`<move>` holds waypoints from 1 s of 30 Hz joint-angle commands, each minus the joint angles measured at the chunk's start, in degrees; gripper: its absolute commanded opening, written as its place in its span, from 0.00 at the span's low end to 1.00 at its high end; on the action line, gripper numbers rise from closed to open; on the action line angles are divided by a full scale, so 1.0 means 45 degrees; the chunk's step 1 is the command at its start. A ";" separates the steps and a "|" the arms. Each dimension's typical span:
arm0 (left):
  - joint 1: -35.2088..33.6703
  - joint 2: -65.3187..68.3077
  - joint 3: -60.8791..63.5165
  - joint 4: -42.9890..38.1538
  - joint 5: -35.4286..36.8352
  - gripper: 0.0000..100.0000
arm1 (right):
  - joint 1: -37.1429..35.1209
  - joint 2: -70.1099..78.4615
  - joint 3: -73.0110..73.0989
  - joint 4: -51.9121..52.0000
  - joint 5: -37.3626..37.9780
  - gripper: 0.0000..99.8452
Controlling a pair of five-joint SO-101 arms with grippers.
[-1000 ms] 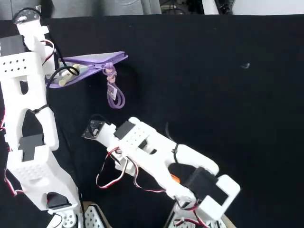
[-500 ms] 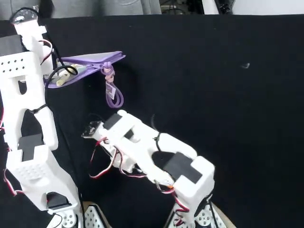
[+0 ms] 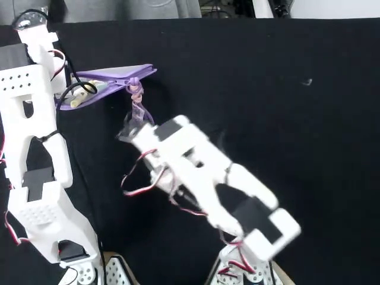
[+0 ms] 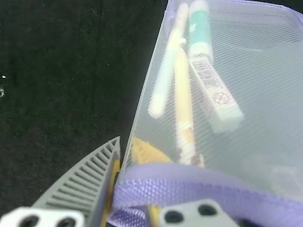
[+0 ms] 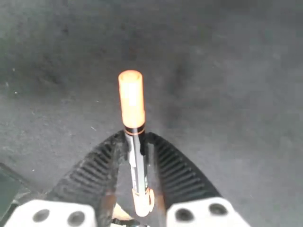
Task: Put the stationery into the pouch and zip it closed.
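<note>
My left gripper (image 4: 116,182) is clamped on the purple edge of a see-through mesh pouch with purple trim (image 4: 246,71). In the high view the pouch (image 3: 113,77) sits at the end of my left arm, at the far left of the black cloth bench (image 3: 285,119). Inside the pouch I can see a long white stick (image 4: 165,80), a yellow pencil (image 4: 183,104) and a green and white tube (image 4: 208,71), lying side by side. A thin purple loop strap (image 3: 138,107) hangs down from the pouch. My right gripper (image 5: 135,142) is squeezed tight on a thin black pen with an orange cap (image 5: 131,94). The orange cap sticks out past the fingertips, over the dark bench. From above, my right arm's tip is just below the hanging strap.
</note>
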 commanded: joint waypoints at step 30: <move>0.2432 -0.0059 -0.0303 0.0430 0.1094 0.03 | 0.2735 -1.6772 0.8274 -1.4105 -0.0176 0.01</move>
